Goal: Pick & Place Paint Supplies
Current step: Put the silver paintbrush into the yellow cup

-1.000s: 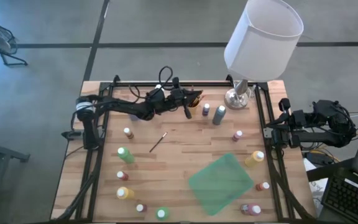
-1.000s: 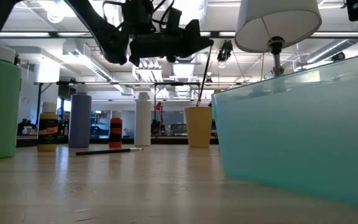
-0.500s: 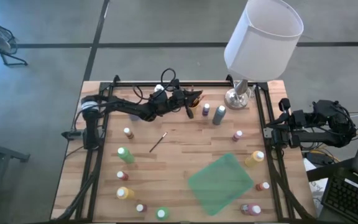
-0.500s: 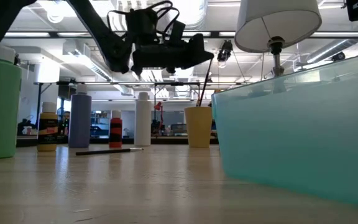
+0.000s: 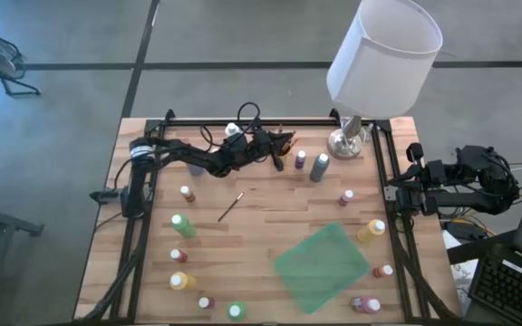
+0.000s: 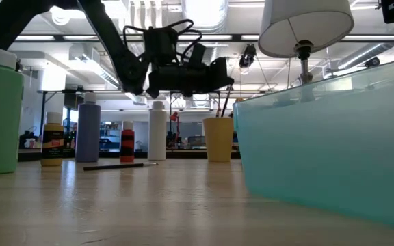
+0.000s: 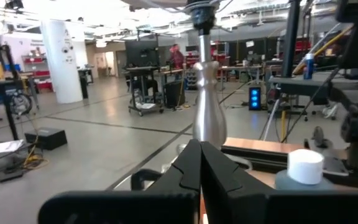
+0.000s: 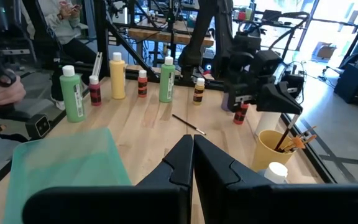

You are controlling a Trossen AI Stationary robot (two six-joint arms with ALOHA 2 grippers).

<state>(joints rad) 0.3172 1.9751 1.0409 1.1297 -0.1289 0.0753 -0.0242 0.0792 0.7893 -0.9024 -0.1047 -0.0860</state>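
Note:
My left gripper (image 6: 229, 76) hovers over the far middle of the table, shut on a thin dark brush (image 6: 225, 100). The brush reaches down into a yellow cup (image 6: 219, 139) that holds other brushes (image 8: 293, 138). A second dark brush (image 5: 232, 206) lies flat on the wood. Small white-capped paint bottles stand upright all round the table, among them a green one (image 5: 182, 225), a yellow one (image 5: 371, 230) and a grey one (image 5: 319, 167). My right gripper (image 8: 191, 154) waits shut at the table's right edge. My left gripper pinches the brush's upper end (image 6: 230, 85) between its two shut fingers. The fingers lie nearly level and point toward the table's right. The brush hangs slanting below the fingertips, with its lower end (image 6: 221, 111) inside the yellow cup's mouth.
A translucent teal tray (image 5: 322, 265) lies at the near right. A white-shaded lamp (image 5: 383, 54) stands on its silver base (image 5: 347, 140) at the far right, close to the cup. A person (image 8: 73, 18) sits beyond the table's left side.
My left gripper has sunk toward the yellow cup, staying shut on the brush. The brush has gone down with it, its lower end deeper into the cup.

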